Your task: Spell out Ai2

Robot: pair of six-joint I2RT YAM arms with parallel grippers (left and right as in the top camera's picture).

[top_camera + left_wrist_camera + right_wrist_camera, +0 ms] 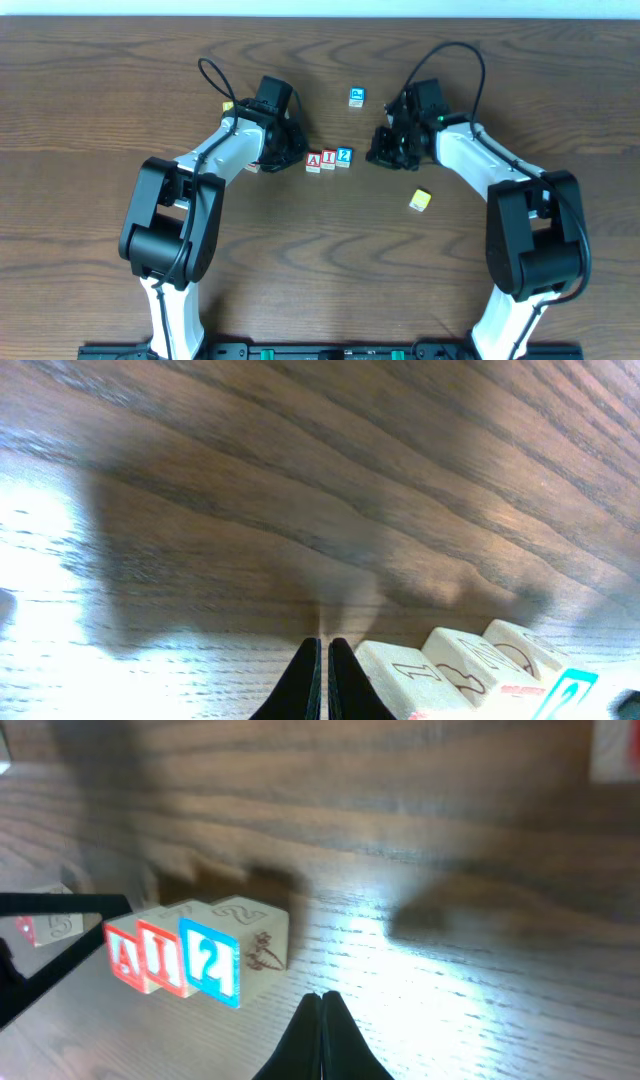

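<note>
Row of three small wooden letter cubes (pixel 329 159): it lies near the middle of the dark wood-grain table (pixel 100 80). We read A, I, 2 across it from nine o'clock to three o'clock, the cubes touching side by side.
Members: the red-faced wooden cube marked A (pixel 125 957), the red-faced wooden cube marked I (pixel 161 958) and the blue-faced wooden cube marked 2 (pixel 209 964).
Left gripper (pixel 322 655): we see its fingers pressed together with nothing between them. It sits low over the table just at nine o'clock of the row.
Right gripper (pixel 321 1010): its fingers are closed tip to tip and hold nothing. It stands near the row at three o'clock, apart from the 2 cube.
Spare pieces: a blue-faced wooden cube (pixel 357 96) lies at one o'clock of the row, and a yellow-green wooden cube (pixel 420 200) at four o'clock. Both are well apart from it.
Progress: we judge the word spelled, with only the retreat of the arms left.
Risk, left side: the black fingers sit close to the A cube. A sideways pull-out could clip it and skew or split the row.
Risk, right side: a low sweep toward nine o'clock would shove the 2 cube into its neighbours.
Safer move: we judge that lifting straight up before drawing back is the better way out.
</note>
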